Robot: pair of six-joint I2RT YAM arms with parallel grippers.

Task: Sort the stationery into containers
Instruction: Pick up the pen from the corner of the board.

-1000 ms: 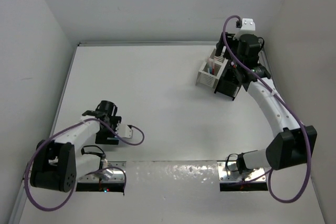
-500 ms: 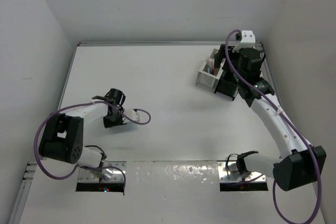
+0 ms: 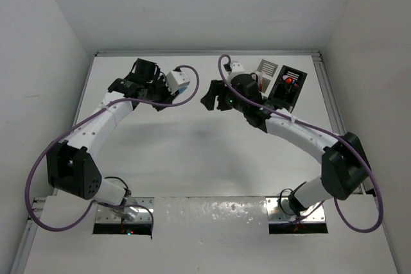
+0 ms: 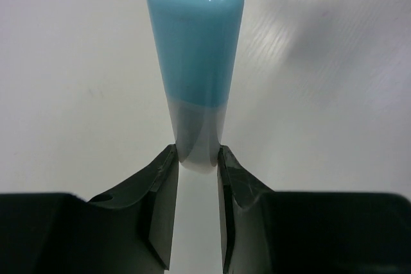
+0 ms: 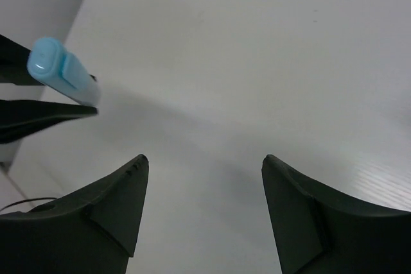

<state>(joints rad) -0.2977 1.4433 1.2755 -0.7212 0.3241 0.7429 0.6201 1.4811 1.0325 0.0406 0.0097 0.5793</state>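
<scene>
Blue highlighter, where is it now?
Left wrist view: the highlighter is clamped by its grey end in the left pincer, over the table's back half, facing the open right pincer.

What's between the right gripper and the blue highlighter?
Nothing but bare table; the right wrist view shows the right gripper facing the highlighter across it.

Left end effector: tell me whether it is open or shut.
Shut: the left end effector pinches the blue highlighter by its grey end.
</scene>
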